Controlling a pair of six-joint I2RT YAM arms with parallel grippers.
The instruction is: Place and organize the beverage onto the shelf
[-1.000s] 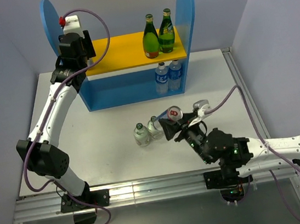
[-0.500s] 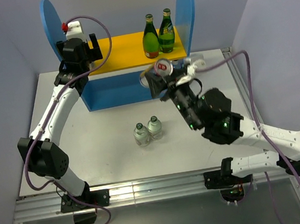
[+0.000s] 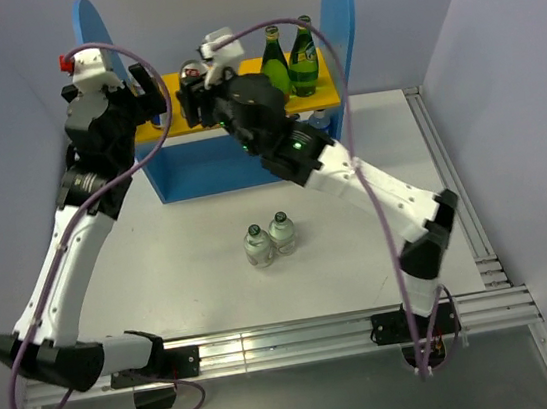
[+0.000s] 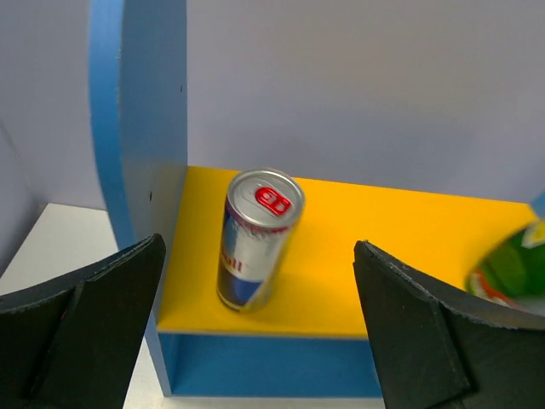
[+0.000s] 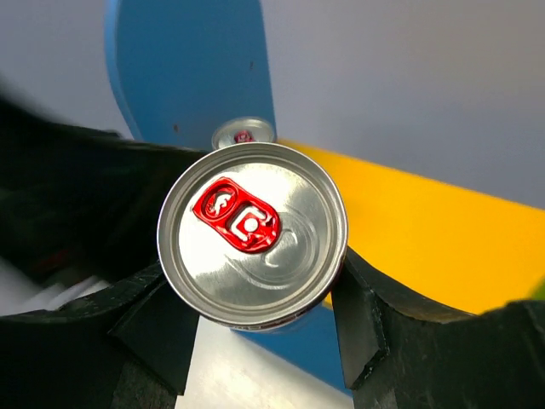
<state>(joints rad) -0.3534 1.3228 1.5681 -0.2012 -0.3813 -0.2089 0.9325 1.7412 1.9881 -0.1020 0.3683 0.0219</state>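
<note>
At the far left of the shelf (image 3: 339, 14), the left side panel (image 4: 140, 128) rises beside the yellow top board (image 4: 400, 256). The left gripper (image 4: 257, 256) hangs just in front of this corner with its two black fingers (image 4: 94, 298) spread wide apart and nothing between them. Seen through the gap, the standing can (image 4: 255, 239) stands on the left end of the top board, close to the side panel, with its red tab on top. A little more to the right, the right gripper (image 5: 255, 281) pinches the held can (image 5: 252, 232) from both sides, with the silver lid and red tab facing the wrist camera. This can is near the left part of the top board; whether it touches the board I cannot tell. At the right end of the board stand two green bottles (image 3: 275, 63) side by side. On the table (image 3: 187, 236), well in front of the shelf, two clear bottles (image 3: 270, 239) stand upright and touch each other.
</note>
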